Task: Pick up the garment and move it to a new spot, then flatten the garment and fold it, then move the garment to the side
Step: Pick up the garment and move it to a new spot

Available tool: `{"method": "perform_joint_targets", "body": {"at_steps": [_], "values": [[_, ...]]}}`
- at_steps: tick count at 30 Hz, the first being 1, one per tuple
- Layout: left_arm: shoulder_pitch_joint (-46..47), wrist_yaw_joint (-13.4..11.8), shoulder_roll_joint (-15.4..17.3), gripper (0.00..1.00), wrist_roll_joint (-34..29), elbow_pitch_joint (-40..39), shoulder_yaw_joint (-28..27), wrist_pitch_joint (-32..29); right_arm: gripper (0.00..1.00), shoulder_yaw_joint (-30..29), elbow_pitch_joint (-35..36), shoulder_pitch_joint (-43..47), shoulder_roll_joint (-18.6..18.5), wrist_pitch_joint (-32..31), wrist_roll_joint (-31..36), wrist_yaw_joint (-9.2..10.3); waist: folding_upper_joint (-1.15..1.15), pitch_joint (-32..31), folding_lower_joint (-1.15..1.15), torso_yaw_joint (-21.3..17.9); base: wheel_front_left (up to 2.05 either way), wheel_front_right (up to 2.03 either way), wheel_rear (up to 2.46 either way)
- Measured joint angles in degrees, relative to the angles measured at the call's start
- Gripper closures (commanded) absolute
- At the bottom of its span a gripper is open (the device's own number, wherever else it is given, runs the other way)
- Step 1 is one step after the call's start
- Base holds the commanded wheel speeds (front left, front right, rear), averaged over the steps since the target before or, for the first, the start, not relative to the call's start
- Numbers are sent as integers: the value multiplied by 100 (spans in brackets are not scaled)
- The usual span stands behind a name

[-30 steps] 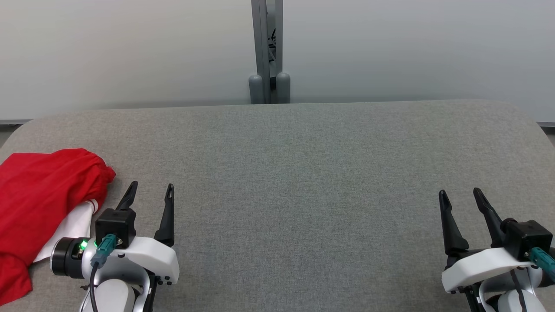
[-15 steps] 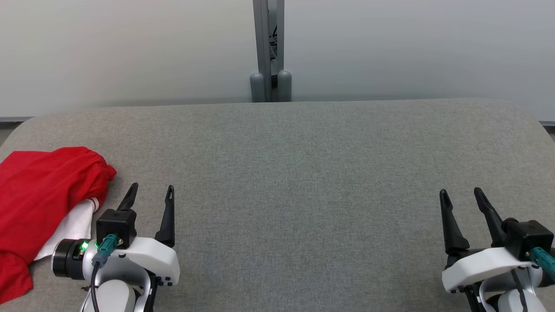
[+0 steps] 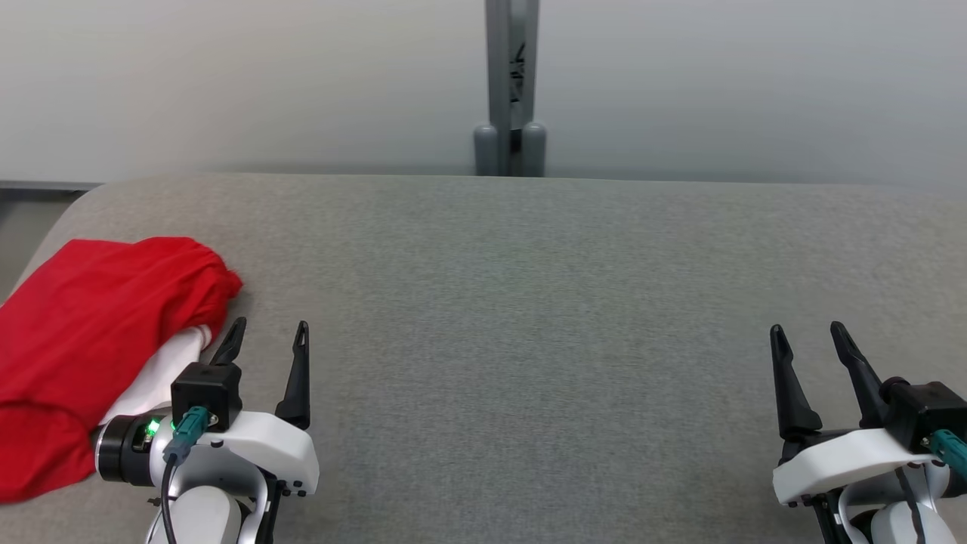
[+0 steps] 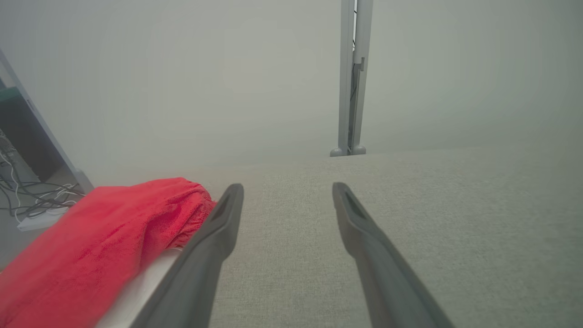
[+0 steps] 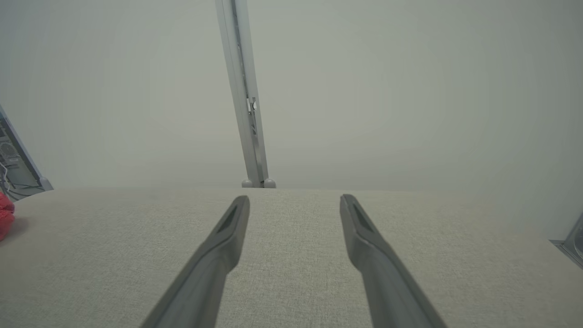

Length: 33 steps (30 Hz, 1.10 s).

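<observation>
Head view shows my left gripper (image 3: 271, 323) low on the left, its two fingers spread apart and holding nothing. My right gripper (image 3: 805, 327) sits low on the right, spread apart too and holding nothing. Both are over the grey table (image 3: 529, 302). The red garment (image 3: 98, 332) lies in a heap at the table's left end, just beside my left gripper. A white bit (image 3: 162, 374) pokes out from under the red, next to my left wrist. A grey post (image 3: 512, 75) stands behind the table's far edge, in front of a pale wall (image 3: 227, 75). Left wrist view: my two fingers (image 4: 214, 241) point along the table with a wide gap between them. The garment is on the left of the left finger, very close; I cannot tell if they touch. The white bit lies under the red, by that finger. Some cables (image 4: 27, 200) lie on the floor at the far left. Right wrist view: my right fingers (image 5: 218, 255) are spread apart over the table. A tiny bit of the red garment shows at the left edge, well apart from them. The post stands ahead, past the far edge.
</observation>
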State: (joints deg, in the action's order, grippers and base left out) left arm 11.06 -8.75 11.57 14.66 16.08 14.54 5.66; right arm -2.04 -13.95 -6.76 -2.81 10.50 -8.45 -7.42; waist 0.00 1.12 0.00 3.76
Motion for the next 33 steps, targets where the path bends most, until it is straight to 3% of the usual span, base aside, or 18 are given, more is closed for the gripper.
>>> {"method": "perform_joint_targets", "body": {"at_steps": [21, 33], "values": [[-260, -211, -127, 0, 301, -90, -94, 119, 0, 99, 125, -3, 4, -116, -67, 0, 0, -112, 0, 1724, 0, 0, 0], [-400, -320, -96, 0, 372, -241, -142, 114, 0, 157, 51, -12, 7, -96, -132, 0, 0, -134, 0, 2452, 0, 0, 0]]}}
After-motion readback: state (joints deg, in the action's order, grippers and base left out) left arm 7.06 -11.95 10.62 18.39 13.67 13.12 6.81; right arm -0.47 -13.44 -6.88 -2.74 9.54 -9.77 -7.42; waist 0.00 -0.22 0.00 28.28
